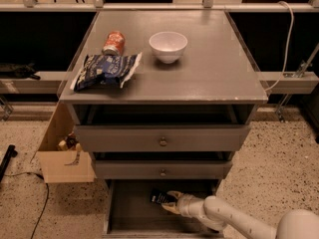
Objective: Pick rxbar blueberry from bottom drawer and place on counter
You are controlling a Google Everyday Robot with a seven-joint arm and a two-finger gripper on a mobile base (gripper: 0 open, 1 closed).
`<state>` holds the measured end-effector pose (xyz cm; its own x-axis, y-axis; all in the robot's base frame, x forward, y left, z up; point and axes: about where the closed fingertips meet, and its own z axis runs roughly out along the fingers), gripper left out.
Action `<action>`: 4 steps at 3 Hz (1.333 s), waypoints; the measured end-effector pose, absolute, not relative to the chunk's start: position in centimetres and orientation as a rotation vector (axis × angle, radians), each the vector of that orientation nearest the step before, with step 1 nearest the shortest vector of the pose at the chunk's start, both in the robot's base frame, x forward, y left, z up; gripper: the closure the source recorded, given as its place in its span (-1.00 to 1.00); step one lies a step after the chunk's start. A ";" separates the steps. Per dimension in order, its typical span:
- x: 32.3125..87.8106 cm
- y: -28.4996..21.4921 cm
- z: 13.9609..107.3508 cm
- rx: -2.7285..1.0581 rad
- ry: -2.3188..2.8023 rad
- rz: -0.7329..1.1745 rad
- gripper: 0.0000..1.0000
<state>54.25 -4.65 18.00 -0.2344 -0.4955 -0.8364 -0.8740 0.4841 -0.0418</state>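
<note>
End effector [169, 203] sits low inside the open bottom drawer [130, 217], at the tip of the pale arm [234, 222] that reaches in from the lower right. The rxbar blueberry [159, 197] is held off the drawer floor near the back, its right end gripped in the end effector's tip. It is in contact, and the end effector has closed on the bar. Above, the two knobbed drawers [163, 141] are pushed in. On the table [219, 68] stand a white bowl [168, 46], a red can [113, 42] lying on its side, and a blue-and-white chip bag [104, 69]. A cardboard box [65, 164] stands on the floor left of the cabinet.
</note>
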 end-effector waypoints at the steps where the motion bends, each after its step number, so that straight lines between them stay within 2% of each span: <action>1: 53.8 -4.8 18.5 -1.136 1.886 0.569 1.00; 4: 50.2 -11.7 26.1 -1.113 1.898 0.481 1.00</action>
<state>50.24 -11.67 26.06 -0.2317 -0.5128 -0.8266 -0.8448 0.5273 -0.0903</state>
